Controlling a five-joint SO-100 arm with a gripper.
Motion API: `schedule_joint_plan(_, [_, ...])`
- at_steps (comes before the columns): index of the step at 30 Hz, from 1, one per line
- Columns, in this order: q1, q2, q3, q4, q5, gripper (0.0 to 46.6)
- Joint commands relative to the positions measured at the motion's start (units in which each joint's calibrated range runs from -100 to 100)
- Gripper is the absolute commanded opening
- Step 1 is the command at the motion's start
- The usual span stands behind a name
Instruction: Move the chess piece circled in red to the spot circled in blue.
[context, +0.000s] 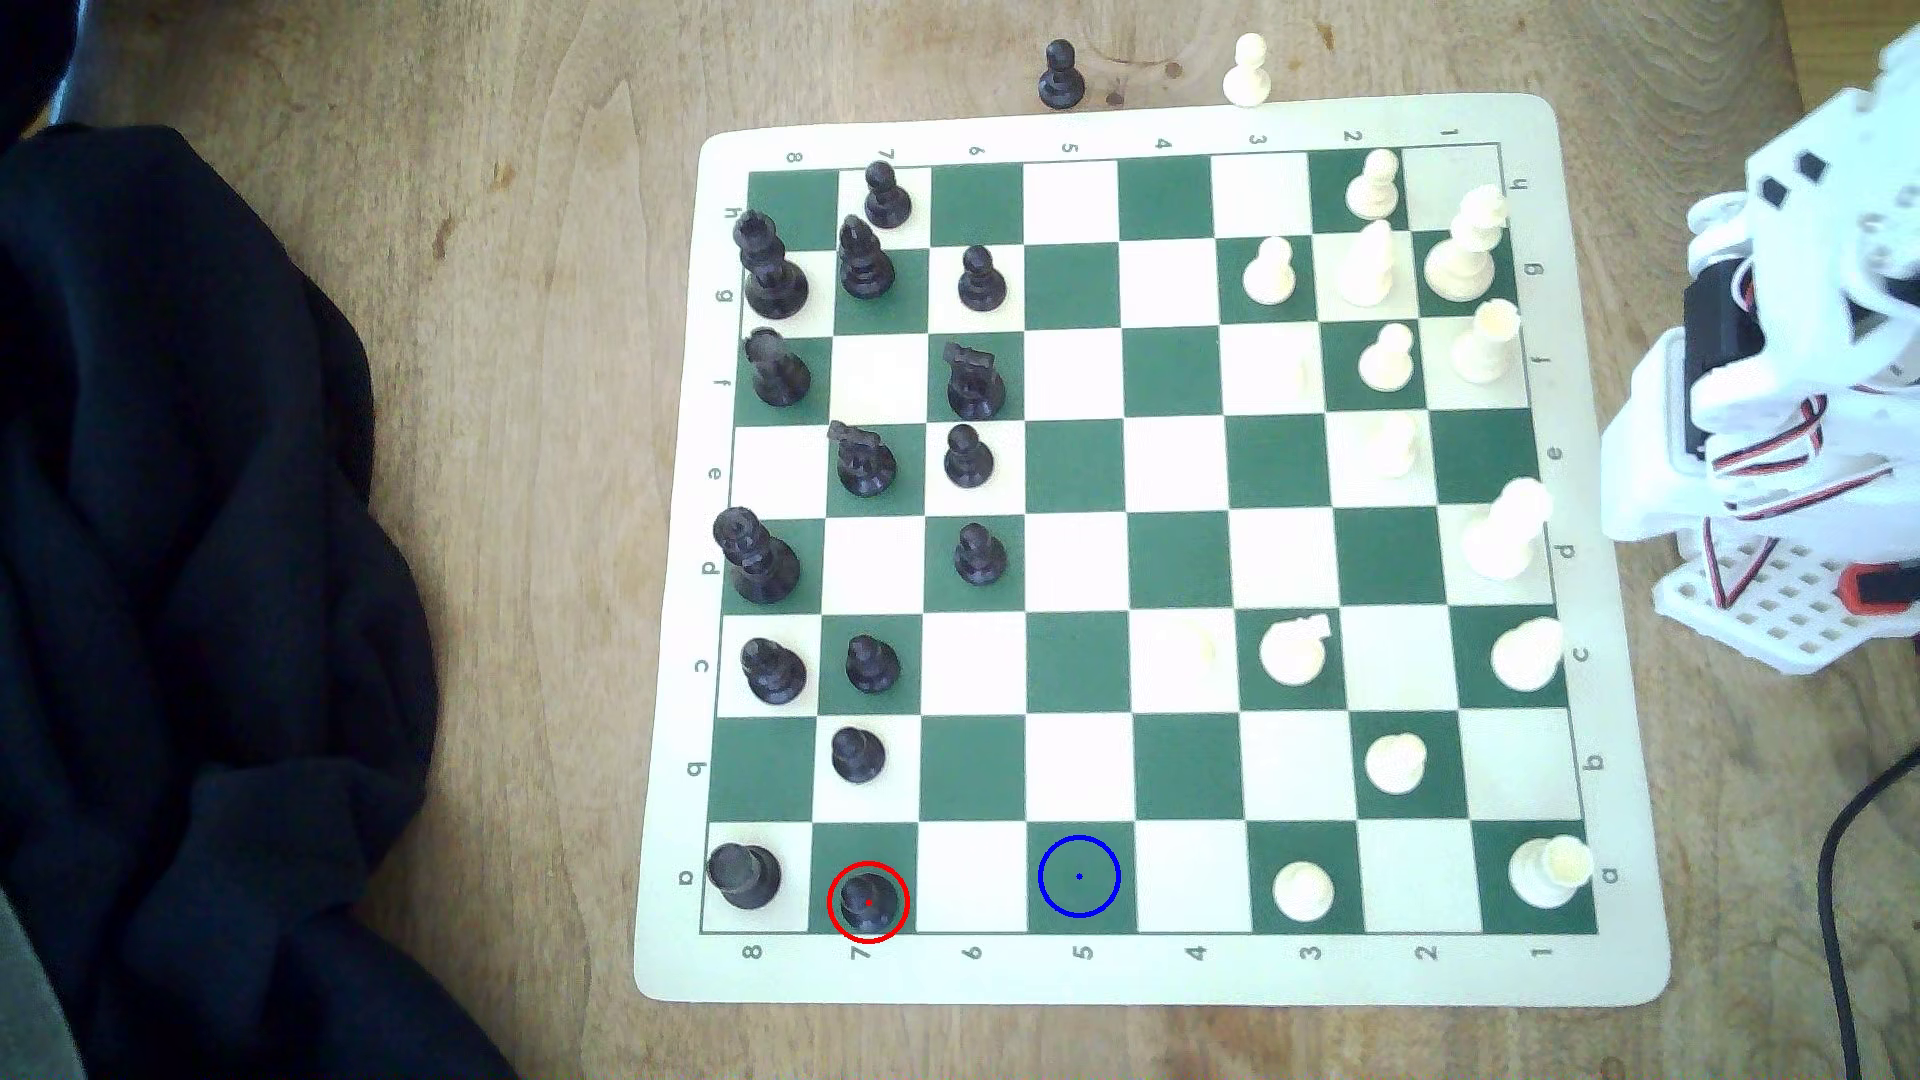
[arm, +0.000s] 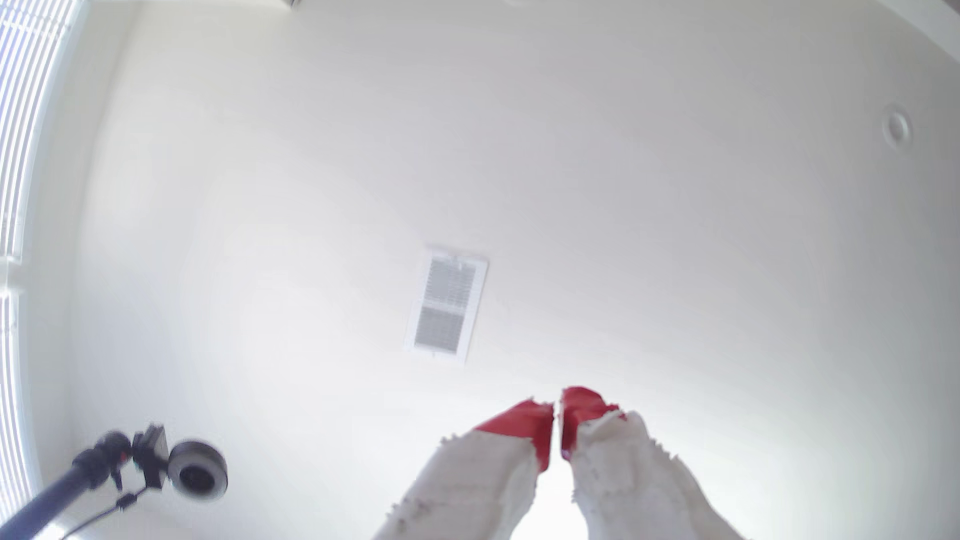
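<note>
The chess piece circled in red, a small black pawn (context: 868, 899), stands on a green square in the board's near row, toward the exterior view's left. Two squares toward the exterior view's right in the same row lies the spot circled in blue (context: 1078, 876), a bare green square. My white arm (context: 1766, 363) is folded up off the board's right edge, far from both. In the wrist view my gripper (arm: 557, 415) points up at the ceiling; its red-taped fingertips (arm: 524, 420) almost touch and hold nothing.
A black rook (context: 744, 874) stands beside the circled pawn, and another black pawn (context: 858, 754) one row behind it. White pieces fill the board's right side. A dark cloth (context: 187, 582) lies left of the board. A camera on a stand (arm: 192, 470) shows against the ceiling.
</note>
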Motion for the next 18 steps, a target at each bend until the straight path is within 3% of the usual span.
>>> schedule_joint_plan(1, [0.20, -0.45, 1.17, 32.86, -0.44, 0.2])
schedule_joint_plan(8, [-0.82, -0.45, 0.36, 60.87, -0.59, 0.2])
schedule_joint_plan(13, [-8.87, -0.36, -10.52, 92.16, -0.63, 0.3])
schedule_joint_plan(14, [-10.44, -0.36, -12.88, 97.89, -1.32, 0.3])
schedule_joint_plan(15, [-12.94, -0.36, -16.87, 106.00, -5.23, 0.3])
schedule_joint_plan(16, [-14.04, -0.36, -18.86, 109.68, -6.35, 0.9])
schedule_joint_plan(18, [-16.23, 0.57, -21.85, 113.94, -6.35, 7.3])
